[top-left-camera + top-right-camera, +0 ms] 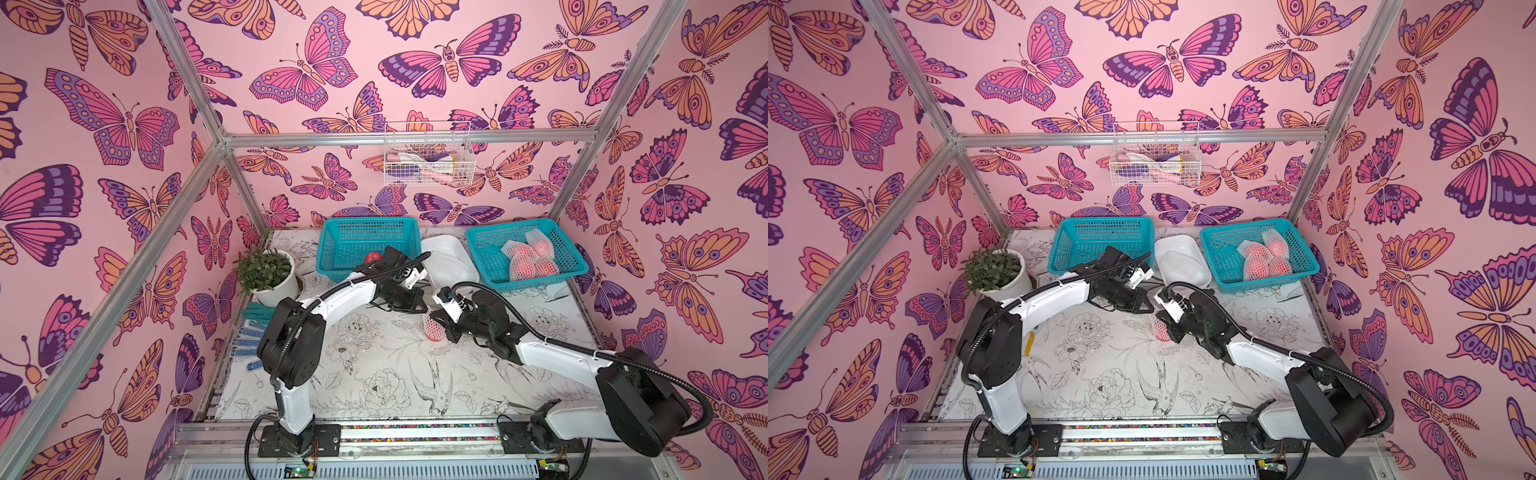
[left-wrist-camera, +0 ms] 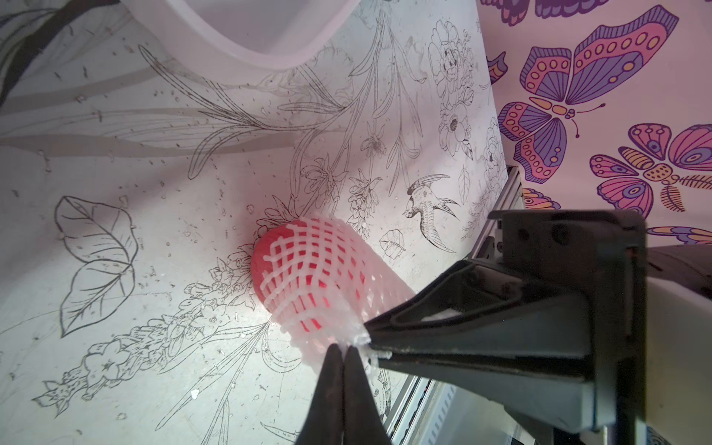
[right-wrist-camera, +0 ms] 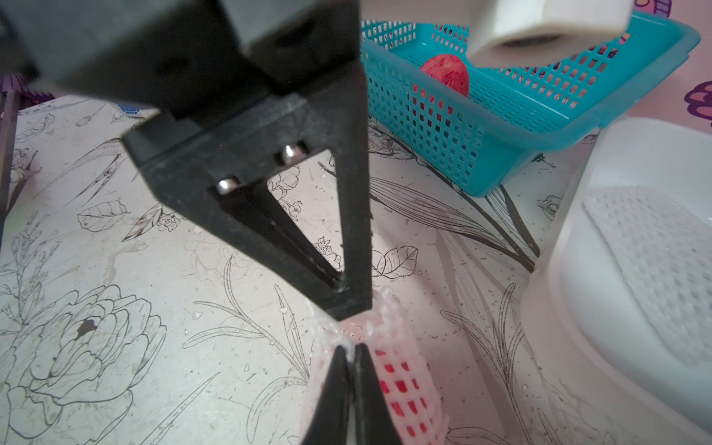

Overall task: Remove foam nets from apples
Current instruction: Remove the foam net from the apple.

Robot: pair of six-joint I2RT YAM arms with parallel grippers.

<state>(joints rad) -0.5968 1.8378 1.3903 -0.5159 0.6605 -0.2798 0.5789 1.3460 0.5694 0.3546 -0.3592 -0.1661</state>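
Both left gripper (image 2: 342, 348) and right gripper (image 3: 352, 350) are closed, pinching one foam net (image 2: 335, 266) sleeving an apple (image 2: 266, 258) on the flower-printed tabletop (image 2: 154, 231) near the white tray (image 3: 585, 327), inside butterfly walls (image 1: 374, 62)

The foam net (image 2: 385, 287) is white mesh, the apple (image 2: 266, 254) red, the basket (image 3: 501, 127) teal.

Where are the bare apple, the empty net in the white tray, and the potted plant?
Bare apple (image 3: 445, 74): right wrist view, its red skin.
Empty net (image 1: 451, 266): a top view, middle of the mesh.
Plant (image 1: 262, 270): a top view, its leaves.
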